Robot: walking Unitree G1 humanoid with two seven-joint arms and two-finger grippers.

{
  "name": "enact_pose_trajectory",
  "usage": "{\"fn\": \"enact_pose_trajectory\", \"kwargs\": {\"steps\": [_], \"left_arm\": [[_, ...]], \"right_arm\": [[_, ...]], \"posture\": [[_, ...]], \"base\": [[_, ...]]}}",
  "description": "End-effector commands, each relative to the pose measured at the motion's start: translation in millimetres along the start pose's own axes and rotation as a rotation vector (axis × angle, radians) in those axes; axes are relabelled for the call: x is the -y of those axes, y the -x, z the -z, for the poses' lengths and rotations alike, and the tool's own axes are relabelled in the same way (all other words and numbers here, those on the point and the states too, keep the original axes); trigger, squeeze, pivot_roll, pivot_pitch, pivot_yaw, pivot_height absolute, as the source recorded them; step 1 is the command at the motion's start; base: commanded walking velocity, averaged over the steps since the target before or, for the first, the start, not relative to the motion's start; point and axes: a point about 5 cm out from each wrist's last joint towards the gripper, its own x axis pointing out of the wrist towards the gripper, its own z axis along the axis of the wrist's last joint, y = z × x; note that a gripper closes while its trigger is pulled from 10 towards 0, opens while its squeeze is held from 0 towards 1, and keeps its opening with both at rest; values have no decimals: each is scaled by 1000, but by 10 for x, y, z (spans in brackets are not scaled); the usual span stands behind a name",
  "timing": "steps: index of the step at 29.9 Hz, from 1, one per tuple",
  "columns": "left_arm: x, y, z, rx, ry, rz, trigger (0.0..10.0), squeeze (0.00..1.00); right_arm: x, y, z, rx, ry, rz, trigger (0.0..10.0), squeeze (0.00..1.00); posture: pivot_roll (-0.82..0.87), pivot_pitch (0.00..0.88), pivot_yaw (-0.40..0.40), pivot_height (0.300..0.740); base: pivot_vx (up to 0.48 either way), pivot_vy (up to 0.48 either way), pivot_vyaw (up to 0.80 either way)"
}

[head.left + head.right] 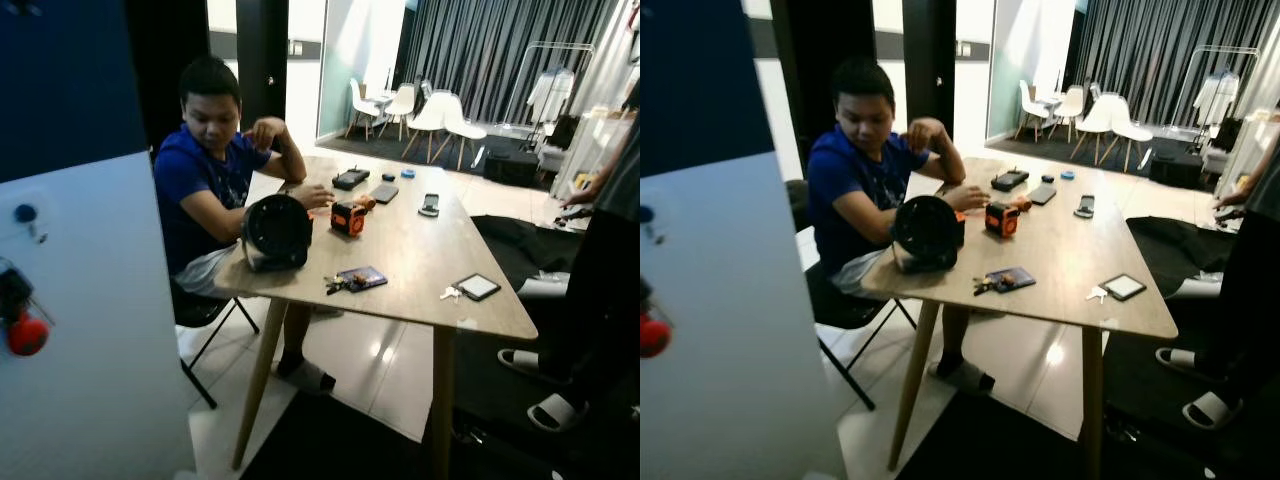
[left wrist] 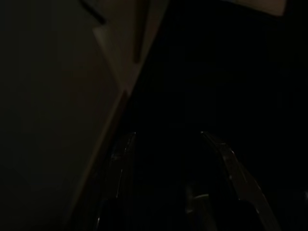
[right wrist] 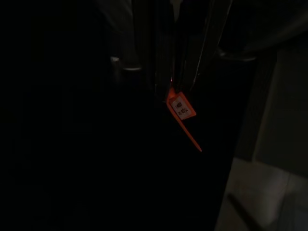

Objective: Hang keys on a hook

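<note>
In the dark right wrist view my right gripper (image 3: 174,86) hangs shut on an orange key tag (image 3: 181,107), which dangles from between its fingers. My left gripper (image 2: 168,149) hangs idle in the shade with its two fingers apart and nothing between them. At my near left stands a white panel (image 1: 100,330) with a small blue hook (image 1: 25,213); a dark item with a red ball (image 1: 27,335) hangs lower on it. A bunch of keys (image 1: 335,285) lies on the wooden table (image 1: 420,255) beside a dark card (image 1: 364,277).
A person in a blue shirt (image 1: 205,175) sits at the table's left side by a black round device (image 1: 277,232). Another person (image 1: 600,250) stands at the right. Phones, an orange box (image 1: 348,219) and a small tablet (image 1: 477,287) lie on the table.
</note>
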Motion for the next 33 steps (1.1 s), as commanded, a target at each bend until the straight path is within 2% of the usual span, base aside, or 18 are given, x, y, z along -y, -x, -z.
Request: {"fn": "enact_pose_trajectory", "kwargs": {"steps": [1,7,13,33], "left_arm": [[-23,14,-6,12,-21,8,10000,0],[-19,22,0,14,-33,20,10000,0],[-12,22,3,14,-29,21,10000,0],[-6,12,-17,26,-6,9,10000,0]], "right_arm": [[14,9,29,-11,2,7,10000,0],[17,13,43,-14,0,8,10000,0],[19,17,56,-16,-4,10,10000,0],[19,6,19,-10,-1,9,10000,0]], "posture": [[116,29,-7,740],[116,30,-4,740],[115,29,-3,740],[116,24,-6,740]], "base": [[0,0,0],[0,0,0],[0,-469,0],[0,0,0]]}}
